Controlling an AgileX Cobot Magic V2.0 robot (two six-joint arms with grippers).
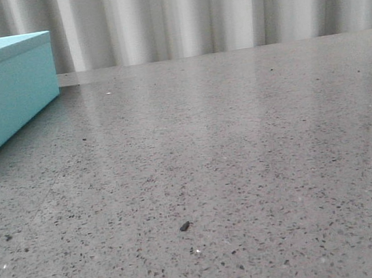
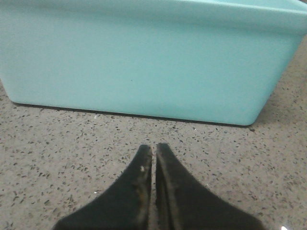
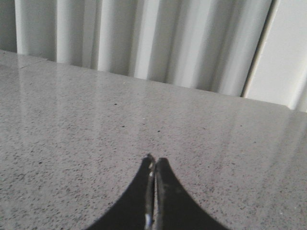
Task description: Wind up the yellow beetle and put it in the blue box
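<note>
The blue box [image 1: 3, 101] stands at the far left of the grey speckled table [image 1: 230, 160], its lid on. In the left wrist view the blue box [image 2: 144, 62] fills the upper part of the picture, a short way beyond my left gripper [image 2: 154, 146], which is shut with nothing between its black fingers. My right gripper [image 3: 154, 159] is shut too, empty, low over bare tabletop. The yellow beetle is out of view in every frame. Neither gripper shows in the front view.
A pale pleated curtain [image 1: 210, 9] hangs behind the table's back edge. A small dark speck [image 1: 184, 226] lies on the tabletop near the front middle. A white vertical panel [image 3: 283, 52] stands beside the curtain in the right wrist view.
</note>
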